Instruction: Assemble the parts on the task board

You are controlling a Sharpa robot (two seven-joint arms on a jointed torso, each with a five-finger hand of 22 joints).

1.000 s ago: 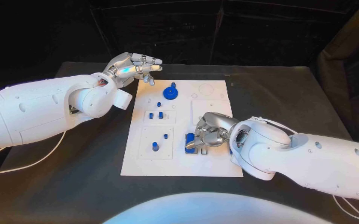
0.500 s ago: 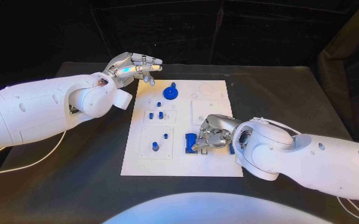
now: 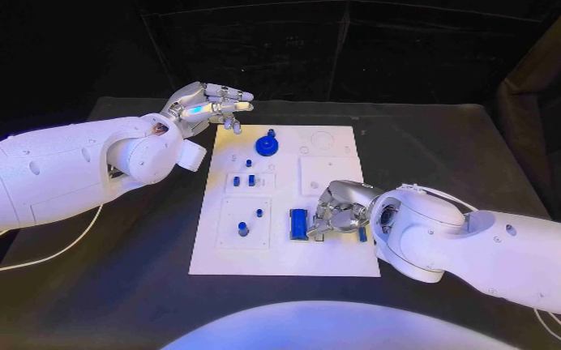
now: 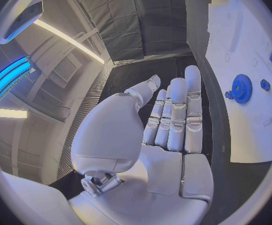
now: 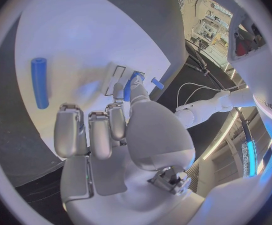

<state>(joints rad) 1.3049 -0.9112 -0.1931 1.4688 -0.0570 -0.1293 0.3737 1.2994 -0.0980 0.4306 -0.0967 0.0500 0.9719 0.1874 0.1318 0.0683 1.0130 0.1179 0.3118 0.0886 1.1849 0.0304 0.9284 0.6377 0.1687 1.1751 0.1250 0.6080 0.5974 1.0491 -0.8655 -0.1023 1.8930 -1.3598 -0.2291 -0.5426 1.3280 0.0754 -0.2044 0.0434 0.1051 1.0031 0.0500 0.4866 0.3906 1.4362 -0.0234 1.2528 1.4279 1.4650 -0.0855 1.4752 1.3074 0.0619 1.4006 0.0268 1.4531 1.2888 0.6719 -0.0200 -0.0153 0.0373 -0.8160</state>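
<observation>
Task board (image 3: 286, 253) lies flat mid-table (image 3: 468, 155), long axis running away from the robot. Blue gear (image 3: 267, 146) sits at its far end, with a small knob just beyond it; small blue pegs (image 3: 243, 180) stand upright in the left-side panels, and another upright peg (image 3: 242, 228) is nearer the robot. A flat blue block (image 3: 298, 223) lies near the board's near-middle, its long axis along the board's length.

Right hand (image 3: 336, 211) is raised above the board just right of that block, fingers curled inward and bunched, fingertips above the block's side. In the right wrist view the fingers (image 5: 115, 121) press close together beside the flat blue block lying at the thumb tip. A loose blue cylinder (image 5: 40, 82) lies flat on the white plate, well apart from those fingers.

Left hand (image 3: 211, 105) hangs above the table off the board's far-left corner, fingers loosely curled with gaps between them, holding nothing. In the left wrist view the fingers (image 4: 178, 112) lie straight, side by side, with the gear beyond them.
</observation>
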